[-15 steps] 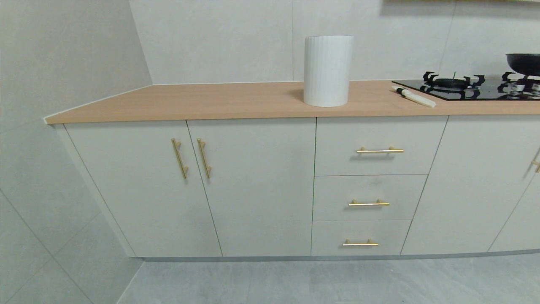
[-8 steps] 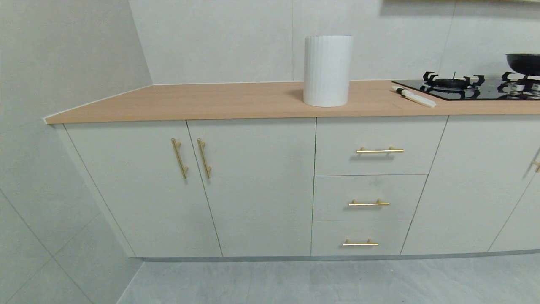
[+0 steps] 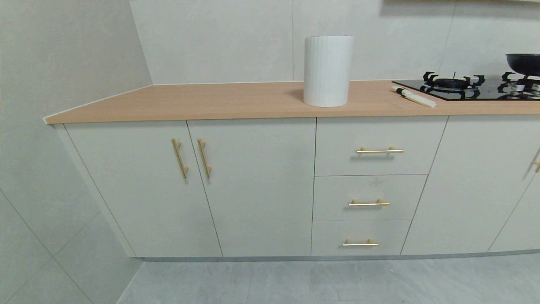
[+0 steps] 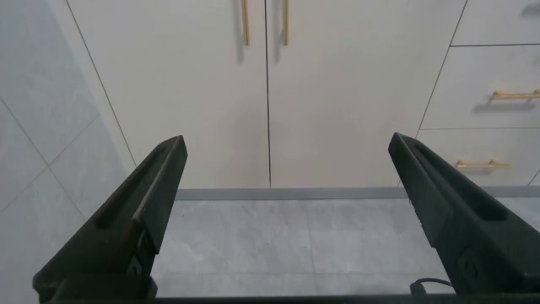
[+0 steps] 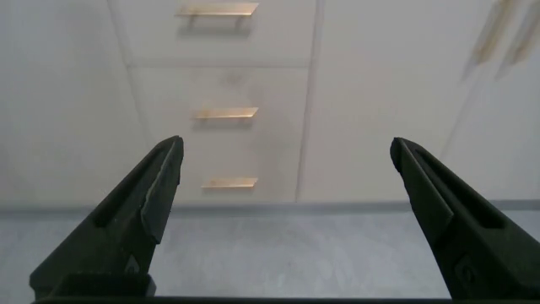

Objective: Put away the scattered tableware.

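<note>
Pale slim utensil with dark tip lies flat on wooden counter, at near corner of black glass hob, well apart from white ribbed cylindrical holder. Exact kind too small to tell. Judging: light, stiff, smooth handle, likely slippery. Sits low, so pinch across mid-handle, close to counter. Left hand spread wide, empty, low before cabinet doors. Right hand spread wide, empty, facing drawers.

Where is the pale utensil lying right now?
In the head view the pale utensil lies on the wooden countertop at right, between the white ribbed cylinder and the black gas hob, nearer the hob.
</note>
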